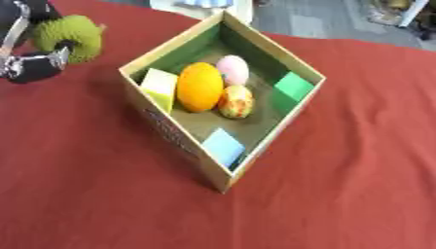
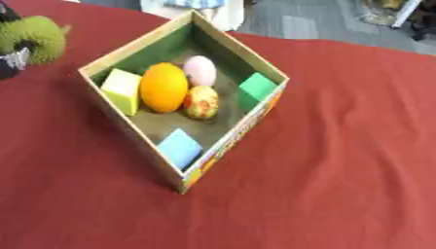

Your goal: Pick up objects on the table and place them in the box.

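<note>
A cardboard box with a green inner lining stands open on the red tablecloth. Inside lie an orange, a pink egg, a speckled yellow-red egg, a yellow-green block, a green block and a light blue block. At the upper left, off to the box's left side, my left hand is curled around a fuzzy green knitted object and holds it just above the cloth. Much of the hand is cut off by the view's edge. My right hand shows in neither view.
The red tablecloth stretches wide to the right of the box and in front of it. Beyond the table's far edge there is grey floor and a pale piece of furniture.
</note>
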{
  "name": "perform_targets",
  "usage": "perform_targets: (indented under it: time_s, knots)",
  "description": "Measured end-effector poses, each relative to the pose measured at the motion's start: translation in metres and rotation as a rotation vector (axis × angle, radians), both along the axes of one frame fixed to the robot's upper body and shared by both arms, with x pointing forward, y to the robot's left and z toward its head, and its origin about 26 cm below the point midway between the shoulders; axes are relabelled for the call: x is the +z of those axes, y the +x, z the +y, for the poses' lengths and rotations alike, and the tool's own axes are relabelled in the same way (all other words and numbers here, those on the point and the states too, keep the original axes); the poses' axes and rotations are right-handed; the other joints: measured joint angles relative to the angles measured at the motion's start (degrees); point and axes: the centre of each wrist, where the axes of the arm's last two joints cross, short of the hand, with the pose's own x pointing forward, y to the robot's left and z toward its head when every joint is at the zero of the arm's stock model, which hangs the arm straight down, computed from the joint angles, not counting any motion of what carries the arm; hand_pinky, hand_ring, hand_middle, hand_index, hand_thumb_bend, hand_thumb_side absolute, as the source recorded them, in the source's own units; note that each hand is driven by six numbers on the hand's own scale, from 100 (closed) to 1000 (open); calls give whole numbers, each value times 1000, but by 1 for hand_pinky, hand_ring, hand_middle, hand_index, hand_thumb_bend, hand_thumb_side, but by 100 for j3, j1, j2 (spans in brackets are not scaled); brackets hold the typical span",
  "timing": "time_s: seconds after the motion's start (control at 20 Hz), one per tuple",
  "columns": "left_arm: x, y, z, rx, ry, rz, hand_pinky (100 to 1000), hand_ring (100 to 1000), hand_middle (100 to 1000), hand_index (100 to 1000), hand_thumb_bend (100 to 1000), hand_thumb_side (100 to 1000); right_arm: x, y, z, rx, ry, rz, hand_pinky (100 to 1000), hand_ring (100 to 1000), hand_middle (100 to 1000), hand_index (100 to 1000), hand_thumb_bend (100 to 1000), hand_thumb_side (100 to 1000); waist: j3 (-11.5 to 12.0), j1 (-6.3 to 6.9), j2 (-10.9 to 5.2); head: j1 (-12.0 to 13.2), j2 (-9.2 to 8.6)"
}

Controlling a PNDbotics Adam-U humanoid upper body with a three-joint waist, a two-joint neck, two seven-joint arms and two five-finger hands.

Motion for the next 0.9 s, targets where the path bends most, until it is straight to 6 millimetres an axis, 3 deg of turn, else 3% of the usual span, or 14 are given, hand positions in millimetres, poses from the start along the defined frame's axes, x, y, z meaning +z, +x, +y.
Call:
perform_targets:
  time_s: [0.2, 0.55, 0.9]
  knots:
    - [6, -14, -18, -95, 20, -11, 469, 508, 430, 560, 100, 100, 2, -3, -5, 10, 0, 4, 1000, 100, 660, 745, 100, 523, -2, 71, -157, -125, 140]
    - [17, -47, -56, -290, 68, -1, 469, 502, 427, 560, 100, 100, 6, -7, -13, 30, -10, 15, 1000, 100, 660, 745, 100, 523, -266, 317, -393, -346, 304]
    - [22, -74, -98, -495, 101, 54, 474, 505, 430, 568, 100, 100, 10, -7, -18, 58, -21, 19, 1000, 100, 661, 746, 100, 523, -321, 390, -554, -533, 404]
